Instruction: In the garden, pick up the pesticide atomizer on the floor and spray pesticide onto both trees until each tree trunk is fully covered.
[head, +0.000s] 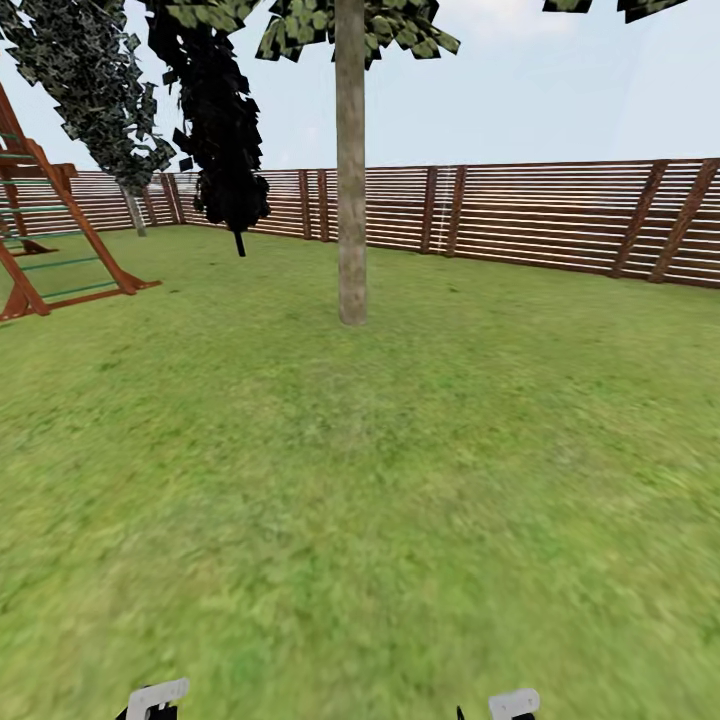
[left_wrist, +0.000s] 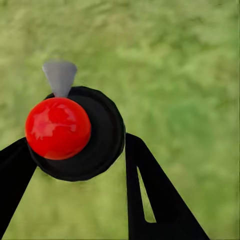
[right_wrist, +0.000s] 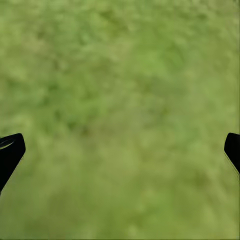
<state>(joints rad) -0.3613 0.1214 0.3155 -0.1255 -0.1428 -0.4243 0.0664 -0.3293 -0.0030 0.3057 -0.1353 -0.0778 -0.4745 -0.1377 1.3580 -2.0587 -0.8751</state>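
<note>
This is a fenced backyard garden under open pale sky. A green grass lawn (head: 400, 480) fills the ground, ringed from ten to three o'clock by a brown horizontal-slat wooden fence (head: 540, 215). A straight grey-brown tree trunk (head: 351, 180) stands at twelve o'clock, a dark column-shaped tree (head: 222, 120) at eleven, a red-brown wooden play frame (head: 55, 225) at ten.

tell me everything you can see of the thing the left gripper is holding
The pesticide atomizer is seen from above in the left wrist view: a round black body with a glossy red ball-shaped cap on top and a small grey cone-shaped nozzle sticking out from one side. It looks like smooth plastic. It sits between the black fingers of the left gripper, which close against its sides, holding it above the grass. Nothing else touches it; its lower part is hidden.
</note>
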